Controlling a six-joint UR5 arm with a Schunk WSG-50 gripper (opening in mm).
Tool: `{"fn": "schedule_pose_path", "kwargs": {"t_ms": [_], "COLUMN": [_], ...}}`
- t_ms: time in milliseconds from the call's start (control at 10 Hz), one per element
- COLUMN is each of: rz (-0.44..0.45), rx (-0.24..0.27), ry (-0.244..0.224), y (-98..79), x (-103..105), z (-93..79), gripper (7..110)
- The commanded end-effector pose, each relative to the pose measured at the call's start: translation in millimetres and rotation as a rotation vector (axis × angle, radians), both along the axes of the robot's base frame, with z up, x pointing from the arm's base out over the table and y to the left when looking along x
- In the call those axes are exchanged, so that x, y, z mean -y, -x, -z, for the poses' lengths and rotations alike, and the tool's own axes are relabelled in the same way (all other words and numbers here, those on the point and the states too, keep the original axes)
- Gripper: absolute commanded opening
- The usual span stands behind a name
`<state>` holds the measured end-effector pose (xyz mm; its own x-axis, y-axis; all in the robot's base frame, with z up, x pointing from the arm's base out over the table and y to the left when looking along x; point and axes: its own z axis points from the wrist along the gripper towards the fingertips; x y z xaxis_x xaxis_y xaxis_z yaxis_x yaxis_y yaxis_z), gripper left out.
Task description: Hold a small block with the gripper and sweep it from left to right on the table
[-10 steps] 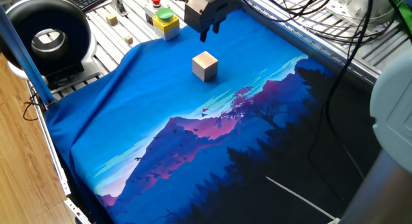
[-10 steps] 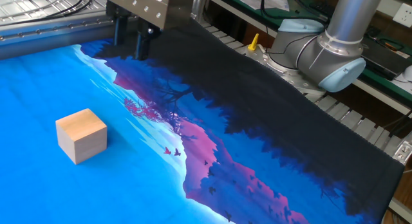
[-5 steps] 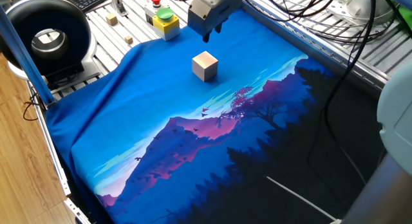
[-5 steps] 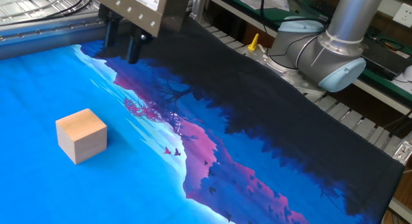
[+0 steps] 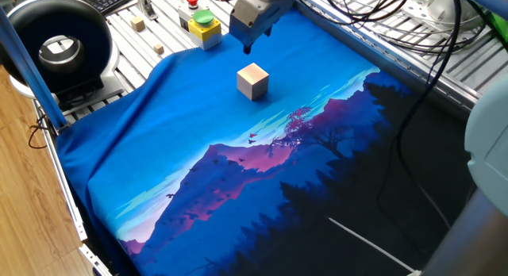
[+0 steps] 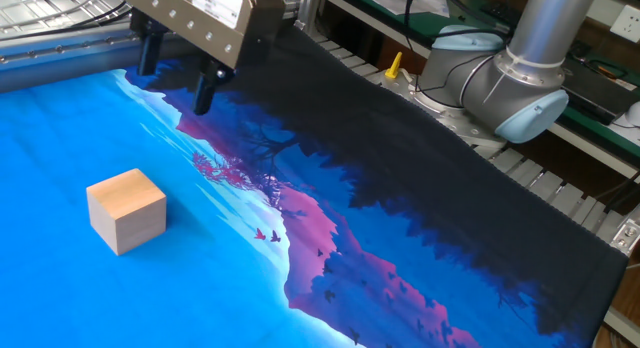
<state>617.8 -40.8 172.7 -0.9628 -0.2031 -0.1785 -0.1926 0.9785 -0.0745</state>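
Note:
The small block (image 5: 253, 80) is a light tan wooden cube standing on the blue part of the cloth-draped table (image 5: 198, 149). It also shows in the other fixed view (image 6: 126, 210), on the table (image 6: 60, 128). The gripper (image 5: 249, 38) hangs above the cloth near its far edge, beyond the block and apart from it. In the other fixed view the gripper (image 6: 178, 76) is tilted, its two dark fingers (image 6: 205, 91) are spread apart and nothing is between them.
A yellow box with a green and a red button (image 5: 203, 25) stands just off the cloth near the gripper. Tiny wooden cubes (image 5: 138, 23) lie on the slatted aluminium surface. A black round device (image 5: 55, 42) sits far left. The arm's base (image 6: 510, 78) and cables are behind the table.
The gripper has shifted a little sideways above the far edge of the cloth and tilted more. The block has not moved.

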Motion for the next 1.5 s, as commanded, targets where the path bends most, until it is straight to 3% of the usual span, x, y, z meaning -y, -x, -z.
{"fn": "schedule_pose_path", "kwargs": {"t_ms": [0,100,300,400,500,800,1100,1200,1300,1400], "rz": [-0.050,-0.032,0.020,0.034,0.042,0.006,0.059,0.088,0.091,0.098], "rx": [-0.016,-0.072,-0.161,-0.174,-0.178,-0.181,-0.187,-0.176,-0.157,-0.144], "ry": [0.080,0.119,0.100,0.080,0.033,0.038,-0.046,-0.021,-0.022,-0.036], "y": [-0.1,13.2,36.0,40.2,43.2,44.5,38.7,32.4,23.5,14.8], "x": [20,31,29,26,17,22,-13,-13,-21,-31], "z": [-5.9,-3.5,0.8,3.1,6.1,12.1,2.0,-1.7,-4.5,-1.0], "gripper": [66,66,66,66,66,66,66,66,44,44]}}
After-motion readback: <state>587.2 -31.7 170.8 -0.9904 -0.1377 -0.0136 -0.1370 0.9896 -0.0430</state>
